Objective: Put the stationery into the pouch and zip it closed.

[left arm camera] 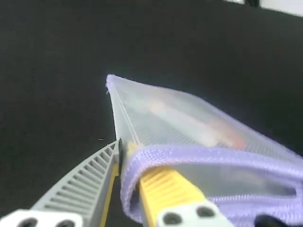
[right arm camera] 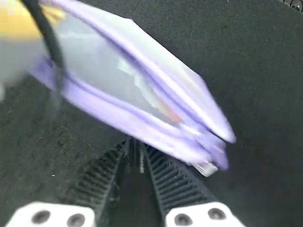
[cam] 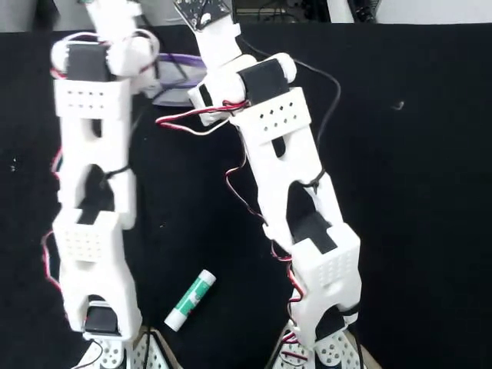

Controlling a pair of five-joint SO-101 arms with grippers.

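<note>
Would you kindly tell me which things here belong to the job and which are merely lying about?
Job: pouch, held by left gripper; stationery inside it; glue stick.
Just lying about: black table cover; arms' wiring.

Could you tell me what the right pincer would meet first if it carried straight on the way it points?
Likely the pouch, whose purple edge lies just beyond the right pincer; depth is unclear.

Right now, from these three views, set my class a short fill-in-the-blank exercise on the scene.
1. The left end effector is clamped on the ____'s edge.
2. The pouch has ____ trim.
3. The glue stick lies ____ the pouch, on the table.
Missing words: pouch; purple; outside.
</note>
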